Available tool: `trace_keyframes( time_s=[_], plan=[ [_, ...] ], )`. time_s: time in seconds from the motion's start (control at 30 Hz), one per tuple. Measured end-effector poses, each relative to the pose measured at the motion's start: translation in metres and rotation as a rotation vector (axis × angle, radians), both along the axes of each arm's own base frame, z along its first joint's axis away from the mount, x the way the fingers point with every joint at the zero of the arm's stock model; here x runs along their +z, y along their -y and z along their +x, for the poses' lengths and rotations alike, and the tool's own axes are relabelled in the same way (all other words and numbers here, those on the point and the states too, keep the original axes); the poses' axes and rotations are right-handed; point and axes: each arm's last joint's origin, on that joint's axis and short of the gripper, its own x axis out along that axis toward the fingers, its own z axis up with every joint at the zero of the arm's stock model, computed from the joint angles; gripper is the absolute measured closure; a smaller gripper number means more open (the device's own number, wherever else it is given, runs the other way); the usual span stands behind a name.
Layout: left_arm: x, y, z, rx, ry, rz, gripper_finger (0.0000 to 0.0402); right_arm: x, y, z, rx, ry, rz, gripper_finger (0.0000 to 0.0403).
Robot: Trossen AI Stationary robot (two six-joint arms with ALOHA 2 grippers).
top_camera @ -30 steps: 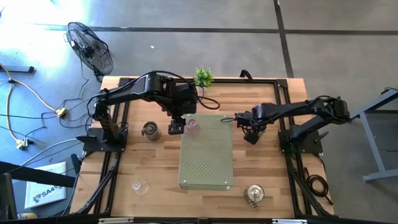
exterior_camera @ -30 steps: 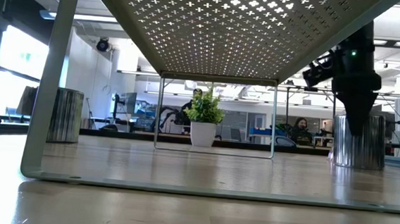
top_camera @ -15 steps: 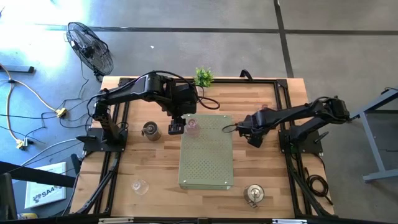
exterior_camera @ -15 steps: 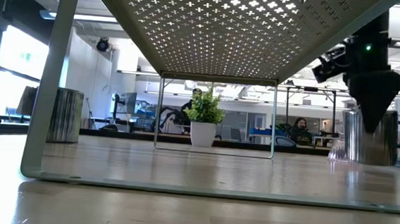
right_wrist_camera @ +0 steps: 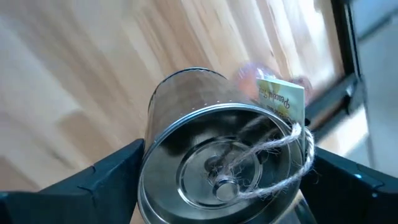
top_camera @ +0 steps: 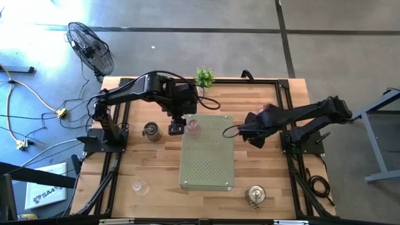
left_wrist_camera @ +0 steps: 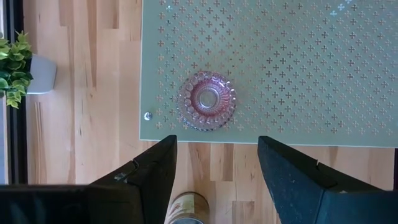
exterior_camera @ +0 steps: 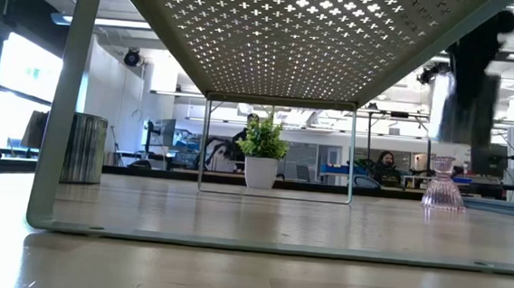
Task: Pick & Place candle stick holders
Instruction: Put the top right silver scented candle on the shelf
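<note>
A pink glass candle stick holder (left_wrist_camera: 206, 100) stands on the green perforated platform (top_camera: 207, 156), near its far left corner. My left gripper (left_wrist_camera: 217, 171) hovers open above it, its fingers clear of it. My right gripper (top_camera: 249, 133), off the platform's right side, is shut on a silver metal holder (right_wrist_camera: 221, 158) with twine and a paper label. On the table stand another pink holder (exterior_camera: 442, 184), a silver one (top_camera: 150, 130) at the left, a clear glass one (top_camera: 140, 186) near left and a silver one (top_camera: 255, 195) near right. My right gripper pinches the silver holder by the outer wall just under its rim (right_wrist_camera: 148, 167), one finger on each opposite side. The fingers slant down from above. The holder sits upright, its open top toward the wrist, lifted clear of the table.
A small potted plant (top_camera: 204, 77) stands at the table's far edge. Black frame rails (top_camera: 284, 106) run along the table's sides. A fan (top_camera: 91, 47) stands on the floor beyond the far left corner. Bare wood lies between the platform and the right rail.
My right gripper has gone up with the silver holder, lifting it off the table, and has turned somewhat. In the low view the holder has left the tabletop, and the pink holder behind it now shows.
</note>
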Motion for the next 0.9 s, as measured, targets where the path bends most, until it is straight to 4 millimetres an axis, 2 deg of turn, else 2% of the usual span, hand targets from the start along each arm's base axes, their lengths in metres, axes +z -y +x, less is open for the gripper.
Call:
trace_keyframes(
  time_s=[0.2, 0.37, 0.7, 0.9],
  plan=[
    [0.014, 0.001, -0.016, 0.002, 0.048, 0.001, 0.0181, 0.037, -0.014, 0.006, 0.082, 0.148, 0.003, 0.0049],
    [0.028, 0.002, -0.034, 0.010, 0.102, -0.001, 0.0181, 0.055, -0.019, 0.007, 0.129, 0.219, -0.019, 0.0049],
    [0.050, 0.003, -0.065, 0.010, 0.188, 0.002, 0.0181, 0.073, -0.021, 0.007, 0.165, 0.283, -0.019, 0.0049],
    [0.053, 0.003, -0.071, -0.006, 0.202, 0.012, 0.0181, 0.074, -0.025, 0.019, 0.204, 0.270, -0.006, 0.0049]
  ],
)
